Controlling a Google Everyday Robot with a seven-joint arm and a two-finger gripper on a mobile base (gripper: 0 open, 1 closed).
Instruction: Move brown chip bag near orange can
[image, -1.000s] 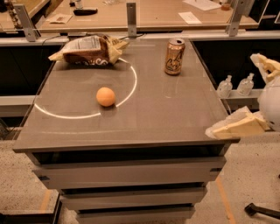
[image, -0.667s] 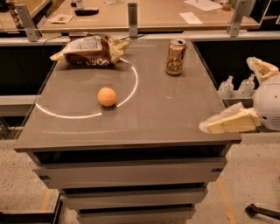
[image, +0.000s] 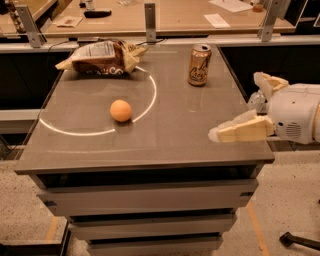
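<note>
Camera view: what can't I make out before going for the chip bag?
Gripper, open by the right edge of the table: its arm is cut off by the frame's right edge.
Brown chip bag: lettering too blurred to read.
Orange can: markings too small; back faces away.

The gripper (image: 235, 106), at the right edge of the table (image: 150, 145), has two blunt cream-yellow fingers (image: 245, 132) spread well apart on a smooth, rounded white wrist housing (image: 295, 117) bearing small dark vent dots.
</note>
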